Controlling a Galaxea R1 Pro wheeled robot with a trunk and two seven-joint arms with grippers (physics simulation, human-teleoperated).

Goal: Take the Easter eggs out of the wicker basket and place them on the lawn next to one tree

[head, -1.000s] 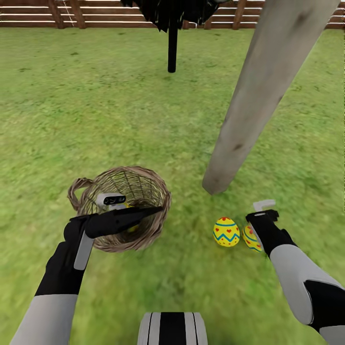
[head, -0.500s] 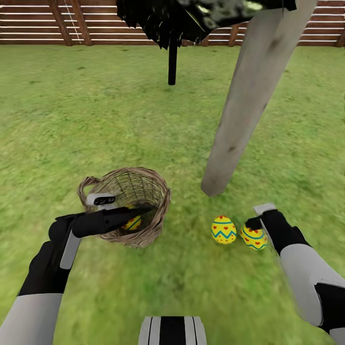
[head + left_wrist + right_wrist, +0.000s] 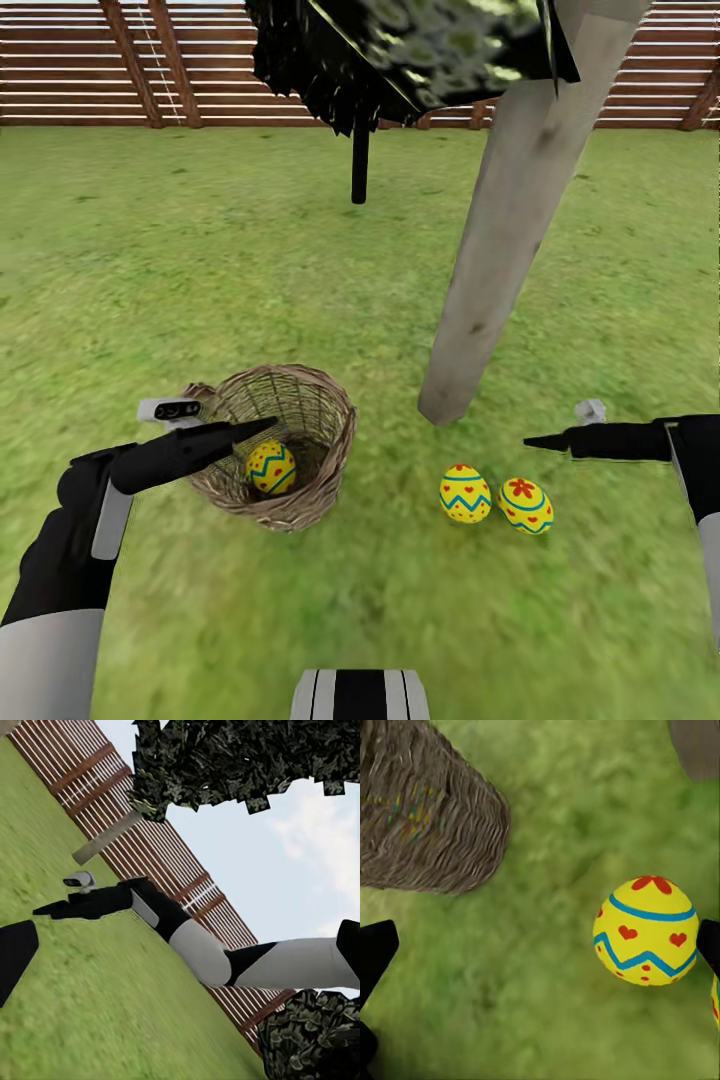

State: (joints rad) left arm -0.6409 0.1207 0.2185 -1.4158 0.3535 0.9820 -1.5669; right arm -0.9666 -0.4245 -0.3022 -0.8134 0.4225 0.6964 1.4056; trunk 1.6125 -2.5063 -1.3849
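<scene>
Around the trunk: everything here gets placed off the big pale tree (image 3: 500,240).
Garden: slatted reddish fence (image 3: 90,70) runs along the back, way behind the tree.
Lawn (image 3: 200,260): mottled green grass all around the trunk foot.
Tree: thick grey-beige trunk leaning up into dark blocky foliage; a thin black-trunked tree (image 3: 360,160) stands well behind it.
Wicker basket (image 3: 325,440): on the grass near the trunk foot, toward the robot's left, upright, one egg inside.
Egg in basket (image 3: 271,467): yellow, blue zigzag, resting on the bottom.
Heart egg (image 3: 466,493): on the grass near the trunk base, between tree and robot.
Flower egg (image 3: 525,505): just beside the heart egg, maybe touching, hard to say.
Left pincer (image 3: 262,428): tips over the basket rim, open wide, nothing in it.
Right pincer (image 3: 535,441): hovering above the flower egg, looks pinched together in the head view but can't tell for sure, holding nothing.
</scene>
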